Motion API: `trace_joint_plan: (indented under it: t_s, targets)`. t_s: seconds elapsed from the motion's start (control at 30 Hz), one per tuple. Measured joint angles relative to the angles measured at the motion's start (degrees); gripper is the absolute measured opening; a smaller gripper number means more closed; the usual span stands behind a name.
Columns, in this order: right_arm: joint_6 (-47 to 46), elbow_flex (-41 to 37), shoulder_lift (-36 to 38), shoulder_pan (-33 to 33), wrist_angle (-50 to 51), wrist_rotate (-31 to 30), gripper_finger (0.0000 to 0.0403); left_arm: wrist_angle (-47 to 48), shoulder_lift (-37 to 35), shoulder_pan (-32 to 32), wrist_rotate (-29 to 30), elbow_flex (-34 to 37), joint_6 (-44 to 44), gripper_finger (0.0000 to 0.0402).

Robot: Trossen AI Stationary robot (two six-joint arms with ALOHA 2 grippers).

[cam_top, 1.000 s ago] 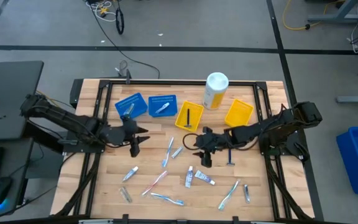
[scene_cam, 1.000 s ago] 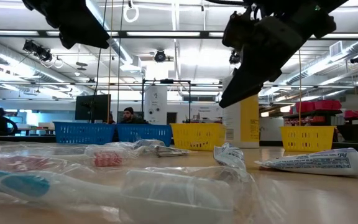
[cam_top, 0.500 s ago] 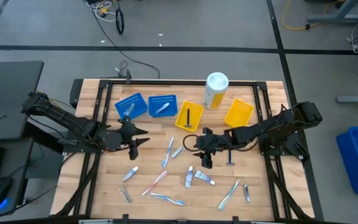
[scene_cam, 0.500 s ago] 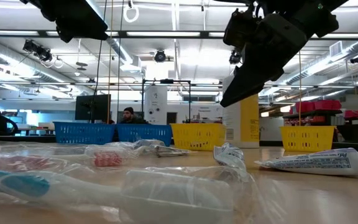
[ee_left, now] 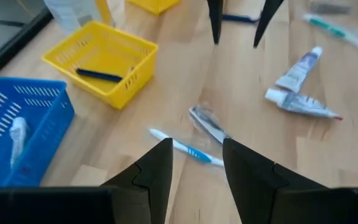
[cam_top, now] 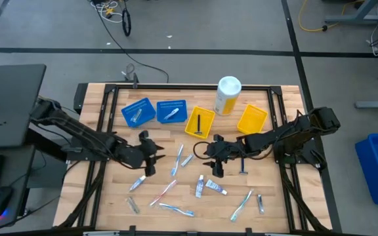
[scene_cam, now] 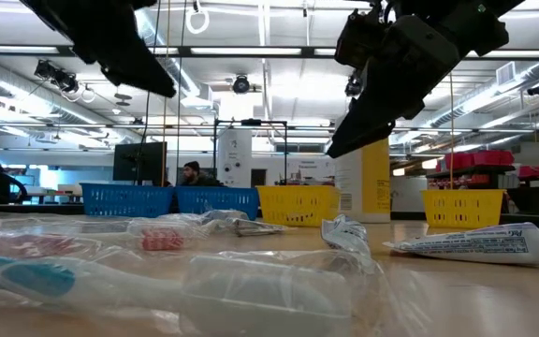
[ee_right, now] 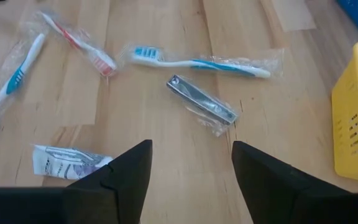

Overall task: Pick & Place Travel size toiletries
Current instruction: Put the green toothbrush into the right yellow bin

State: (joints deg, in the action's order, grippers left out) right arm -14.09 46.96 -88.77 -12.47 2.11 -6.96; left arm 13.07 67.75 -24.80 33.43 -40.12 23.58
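Lying loose across the middle and near half of the bench (cam_top: 287, 118) are the wrapped toiletries: blue toothbrushes (ee_right: 199, 63), nail clippers (ee_right: 202, 105), a red toothbrush (ee_right: 82, 46) and three tubes (ee_left: 298, 84). One item rests in each blue tray (cam_top: 138, 112), and a dark razor (ee_left: 99, 75) lies in the nearer yellow tray (ee_left: 101, 59). A second yellow tray (cam_top: 252, 118) and a yellow bottle (cam_top: 227, 96) stand toward the far edge.

Left gripper (cam_top: 151, 156) hovers above the bench left of centre, fingers spread and empty, with a blue toothbrush and clipper just ahead of it.

Right gripper (cam_top: 214, 161) hovers near the bench centre, fingers released and holding nothing, with the clipper just ahead of it.
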Motion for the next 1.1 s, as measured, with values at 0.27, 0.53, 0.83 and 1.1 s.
trace_joint_plan:
  t_s: [0.27,0.53,0.83,1.1]
  targets:
    - [0.0,0.0,0.0,0.0,-0.2,0.0,0.0223,-0.4,2.7,0.0,-1.6,0.0,7.3,0.0149]
    - [0.0,0.0,-0.2,0.0,-0.5,0.0,0.0213,-0.6,2.7,0.0,-1.6,0.0,7.8,0.0149]
    - [0.2,0.0,-2.5,-0.1,-1.8,0.1,0.0233,-0.5,2.7,0.0,-3.1,0.0,9.2,0.0149]
    - [2.0,0.0,-2.3,-1.9,-1.1,0.2,0.0219,-0.5,2.7,-0.3,-3.4,0.0,9.6,0.0149]
